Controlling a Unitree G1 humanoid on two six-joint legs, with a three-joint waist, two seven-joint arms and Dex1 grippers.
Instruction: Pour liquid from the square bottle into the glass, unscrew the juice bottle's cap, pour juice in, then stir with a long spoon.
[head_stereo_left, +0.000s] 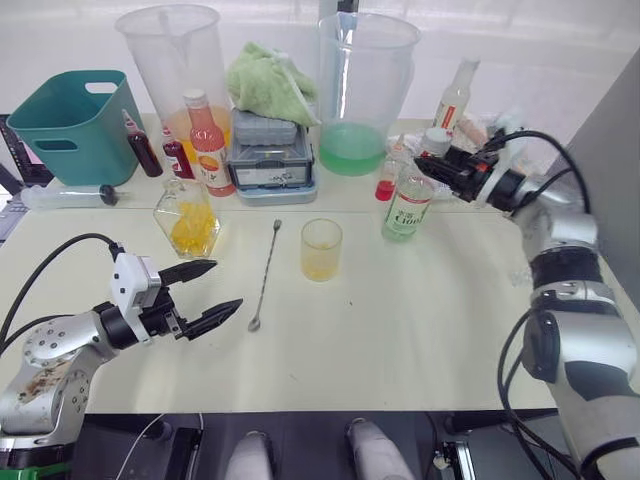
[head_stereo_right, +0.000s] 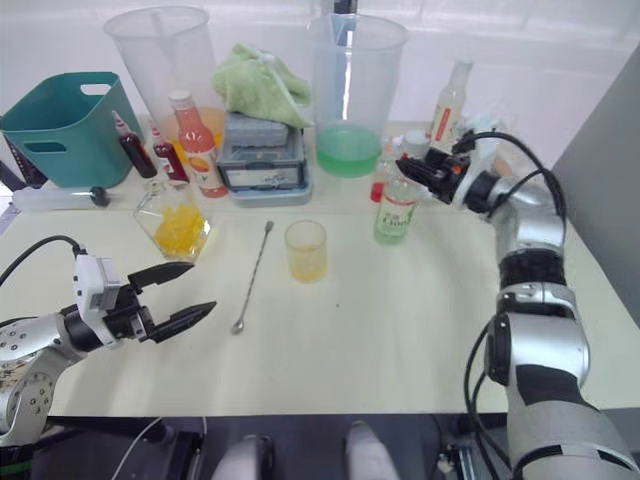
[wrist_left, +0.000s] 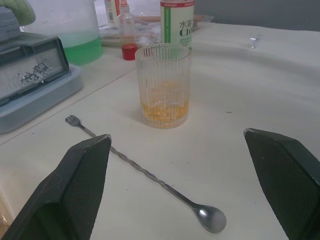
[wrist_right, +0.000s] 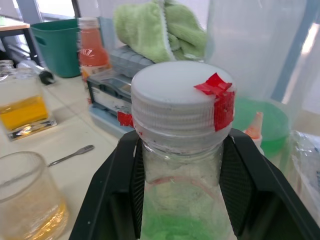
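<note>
A little amber liquid was held in the ribbed glass (head_stereo_left: 321, 249), while the juice bottle (head_stereo_left: 407, 205) was gripped below its white ridged cap (wrist_right: 181, 102) by the right gripper (head_stereo_left: 437, 170), and the left gripper (head_stereo_left: 203, 294) was held open.

I am seeing a white juice bottle's cap (wrist_right: 181, 102) wearing a red tape patch, a green-and-white label on the juice bottle (head_stereo_left: 407, 210), amber liquid glowing in the ribbed clear glass (wrist_left: 163, 85) and the square bottle (head_stereo_left: 186, 218), and a silver long spoon (head_stereo_left: 266, 273) lying on the cream desk (head_stereo_left: 400, 320).
</note>
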